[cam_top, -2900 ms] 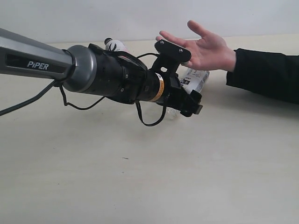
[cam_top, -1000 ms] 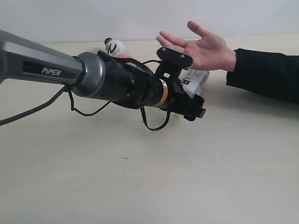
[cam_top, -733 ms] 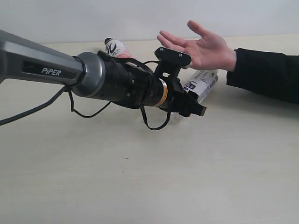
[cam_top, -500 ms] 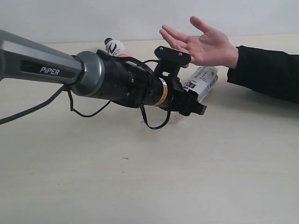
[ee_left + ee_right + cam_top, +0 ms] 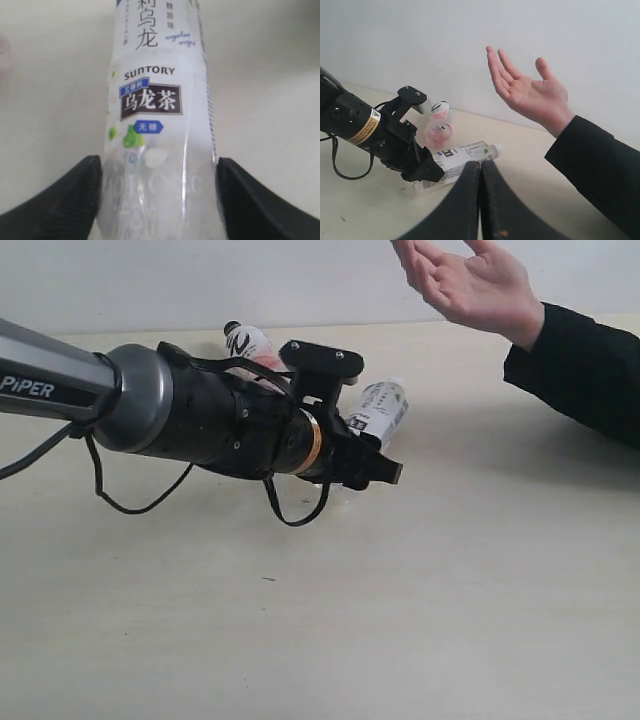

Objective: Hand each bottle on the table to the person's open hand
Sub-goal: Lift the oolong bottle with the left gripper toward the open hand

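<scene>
- The left tool [image 5: 159, 167] is clamped on the base end of the Suntory oolong tea bottle [image 5: 380, 410].
- The bottle's long axis runs on from the tool, cap leading toward the table's [image 5: 450, 590] far edge.
- I cannot tell whether the bottle rests on the table.
- The person's open hand [image 5: 478, 282] is raised, well apart, beyond the cap toward the right edge, with open air between.
- The pink bottle [image 5: 247, 341] lies behind the arm, outside that path.
- The right tool [image 5: 480, 200] is pressed together, empty, and farther off.
</scene>
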